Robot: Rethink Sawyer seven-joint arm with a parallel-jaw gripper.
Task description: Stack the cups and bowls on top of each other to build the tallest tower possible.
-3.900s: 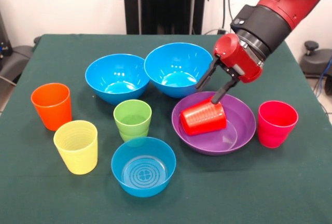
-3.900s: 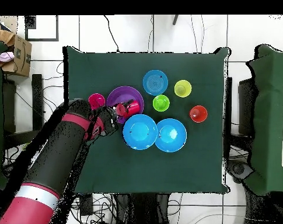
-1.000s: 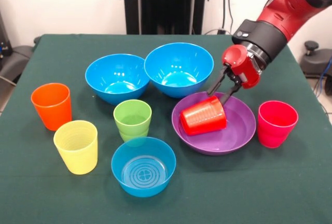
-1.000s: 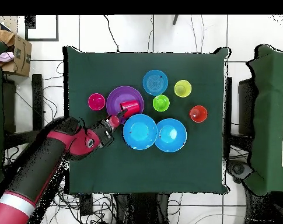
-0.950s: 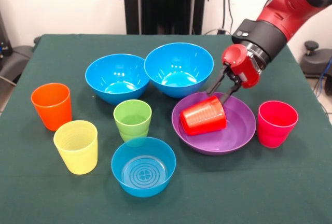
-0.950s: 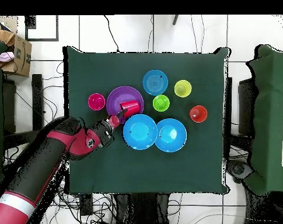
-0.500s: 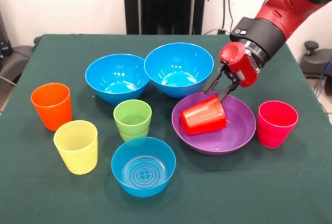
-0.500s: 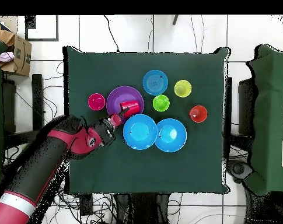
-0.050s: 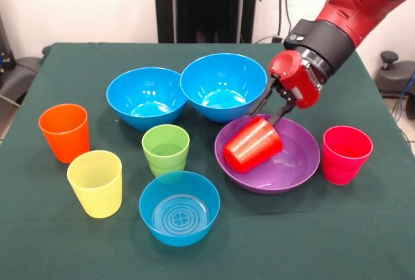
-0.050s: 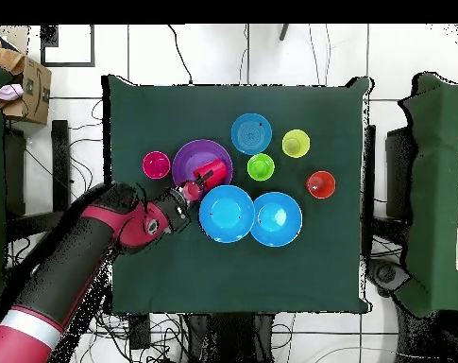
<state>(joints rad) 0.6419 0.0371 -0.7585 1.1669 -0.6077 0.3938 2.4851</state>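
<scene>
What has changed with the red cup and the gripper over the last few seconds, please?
The gripper has drawn in with its jaws still open against the red cup, and the cup has now tipped up slightly inside the purple bowl. The arm shifted a little towards the large blue bowls. All other cups and bowls stayed put.

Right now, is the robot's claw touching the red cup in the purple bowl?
Touching. In the front view the gripper has its open jaws against the tipped red cup, which is lifted partly off the purple bowl.
</scene>
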